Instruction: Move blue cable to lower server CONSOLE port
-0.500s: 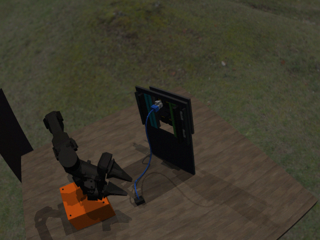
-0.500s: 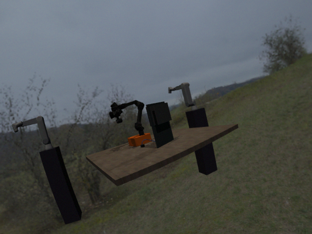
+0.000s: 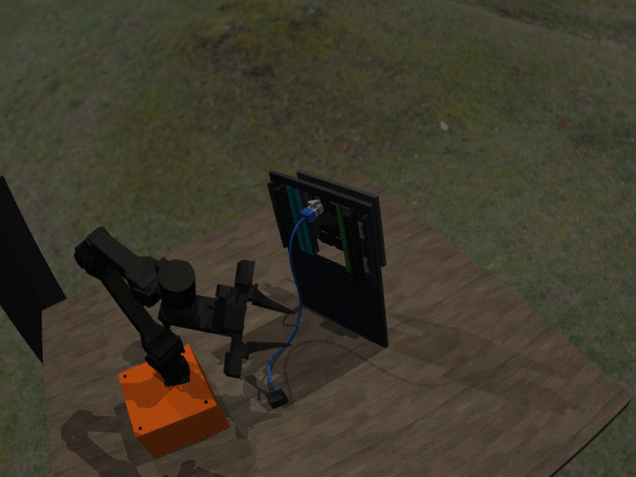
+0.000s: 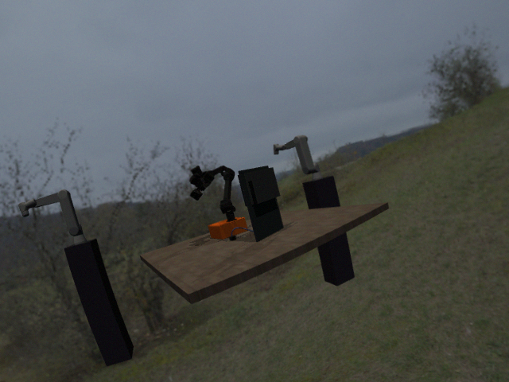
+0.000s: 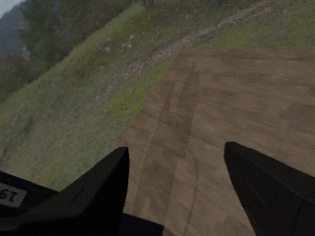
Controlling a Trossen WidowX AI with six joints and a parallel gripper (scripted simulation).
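Open claw (image 3: 292, 328) (image 5: 176, 151) hovering empty
Blue cable (image 3: 291, 251) is arching from black block (image 3: 277, 398) to upright panel (image 3: 341, 302) (image 4: 269, 222), crossing before the fingertips.

In top, looks steeply down from above, fairly near, at a brown wooden table (image 3: 436, 425) (image 4: 230, 271) (image 5: 261, 113). In exterior, looks from well apart, tilted, across to the back of an upright dark panel (image 3: 339, 302) (image 4: 267, 224), shared with top. In wrist, looks closely out past a black two-fingered gripper (image 3: 292, 328) (image 4: 195, 185) (image 5: 176, 151), slantwise over table and grass.
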